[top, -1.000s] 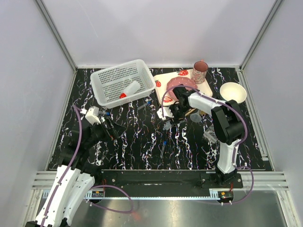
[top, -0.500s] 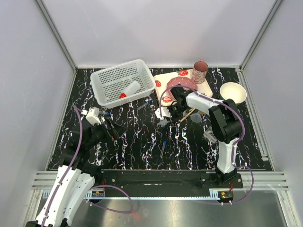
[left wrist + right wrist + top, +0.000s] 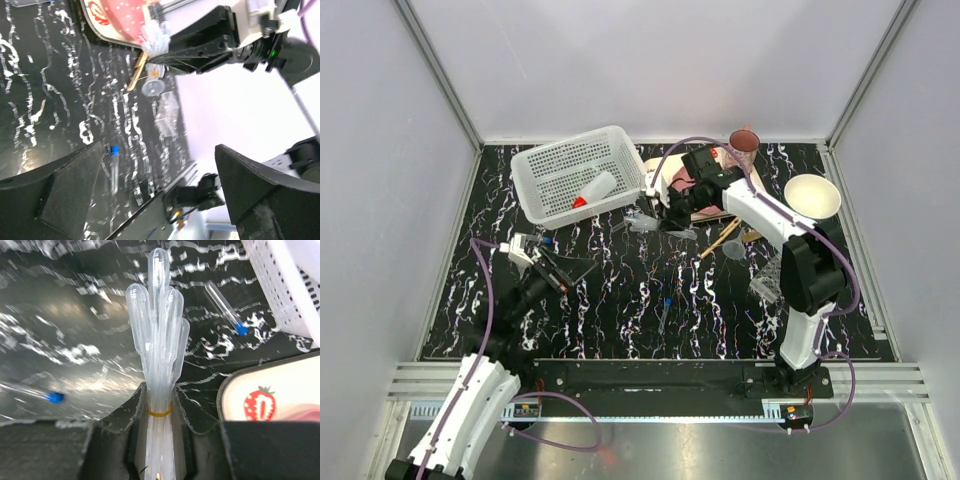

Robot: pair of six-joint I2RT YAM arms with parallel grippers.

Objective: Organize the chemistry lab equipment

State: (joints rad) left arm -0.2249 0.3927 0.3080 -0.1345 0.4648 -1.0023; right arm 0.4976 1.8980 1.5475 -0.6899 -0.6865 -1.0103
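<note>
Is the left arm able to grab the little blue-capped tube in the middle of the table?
Probably yes. The left gripper is open and empty, and the blue-capped vial lies alone with nothing between them. The right gripper is farther back, holding the bundle of clear tubes.

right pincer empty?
No, the right pincer is clamped on a bundle of clear plastic tubes, which stands up between its fingers in the right wrist view.

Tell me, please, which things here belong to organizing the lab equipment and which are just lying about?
Job: bundle of clear pipettes in the right gripper; blue-capped vials; wooden-handled tool; clear tube rack; red-capped squeeze bottle in the white basket.
Lying about: strawberry-print tray; pink mug; white bowl.
</note>
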